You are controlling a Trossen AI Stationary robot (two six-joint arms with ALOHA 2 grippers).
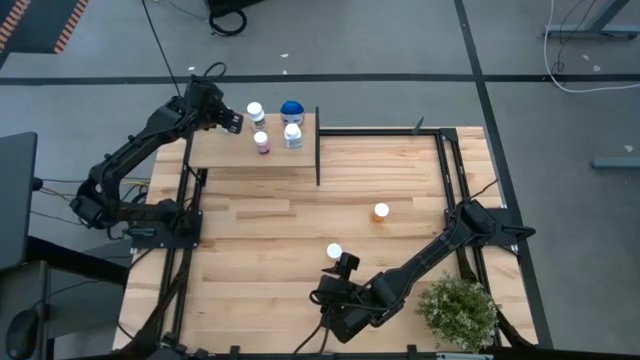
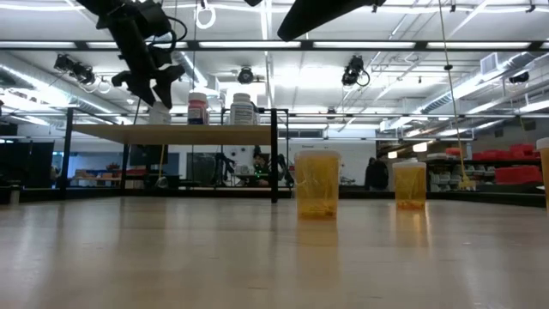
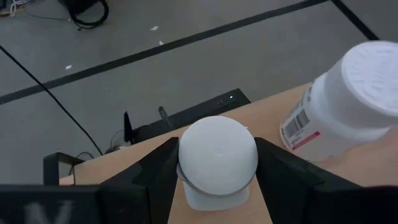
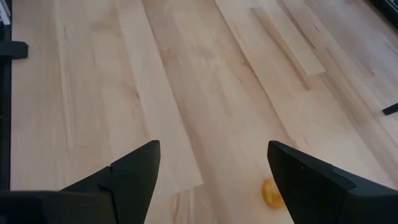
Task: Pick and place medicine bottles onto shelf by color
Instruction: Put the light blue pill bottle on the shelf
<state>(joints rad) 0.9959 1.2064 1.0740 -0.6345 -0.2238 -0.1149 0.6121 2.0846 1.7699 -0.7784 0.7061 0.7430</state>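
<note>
The light-wood shelf (image 1: 225, 155) stands at the table's far left. My left gripper (image 1: 230, 120) is over its far left corner, shut around a white-capped white bottle (image 3: 217, 158) that stands on the board (image 2: 159, 112). Beside it on the shelf stand a white-capped bottle with a red-marked label (image 1: 256, 112), a pinkish one (image 1: 262, 142), a blue-topped one (image 1: 291, 108) and a white one (image 1: 293, 135). Three orange bottles stand upright on the table (image 1: 381, 212) (image 1: 334, 251). My right gripper (image 1: 345, 264) is open just near of the second one (image 4: 273, 193), touching nothing. My left gripper pinches the white bottle's round cap (image 3: 186, 168) between its two fingers, one on each side. The fingers (image 3: 158, 174) come slanting down from the table's left. The bottle is upright, its base on the shelf board (image 3: 292, 180).
A green potted plant (image 1: 458, 310) stands at the table's near right corner, beside my right arm. A black upright post (image 1: 318, 150) marks the shelf's right end. A black frame (image 1: 445, 160) runs along the table's far and right edges. Bare planks lie between shelf and orange bottles.
</note>
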